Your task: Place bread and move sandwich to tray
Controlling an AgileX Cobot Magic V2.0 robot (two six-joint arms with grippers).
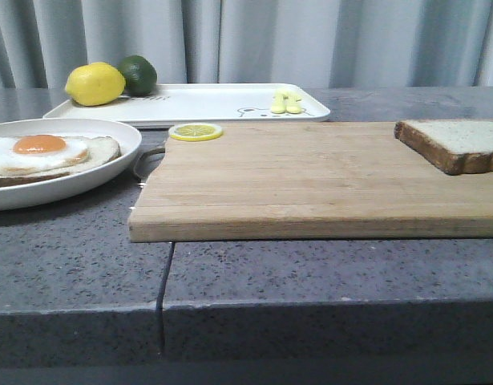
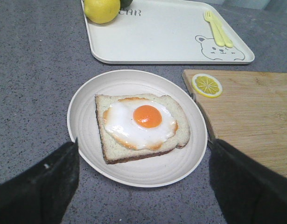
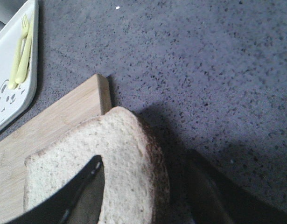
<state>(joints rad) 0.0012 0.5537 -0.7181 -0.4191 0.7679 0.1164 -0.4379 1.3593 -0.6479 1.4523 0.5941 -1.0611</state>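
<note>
The bread (image 1: 458,143) lies at the right end of the wooden cutting board (image 1: 310,176). In the right wrist view the bread (image 3: 129,158) overhangs the board's corner. My right gripper (image 3: 145,186) is open and straddles its crusted edge, one finger over the face and the other beside the crust. The sandwich (image 1: 46,152), an egg-topped slice on a round white plate (image 1: 110,172), sits at the left. My left gripper (image 2: 144,149) is open well above the plate (image 2: 82,116), its fingers (image 2: 45,186) outside the rim. The white tray (image 1: 214,103) lies behind. Neither gripper shows in the front view.
On the tray stand a lemon (image 1: 94,83) and a lime (image 1: 139,74) at its left end, and a yellow fork (image 1: 286,102) near its right. A lemon slice (image 1: 195,131) lies on the board's far left corner. The grey counter has a seam (image 1: 162,281).
</note>
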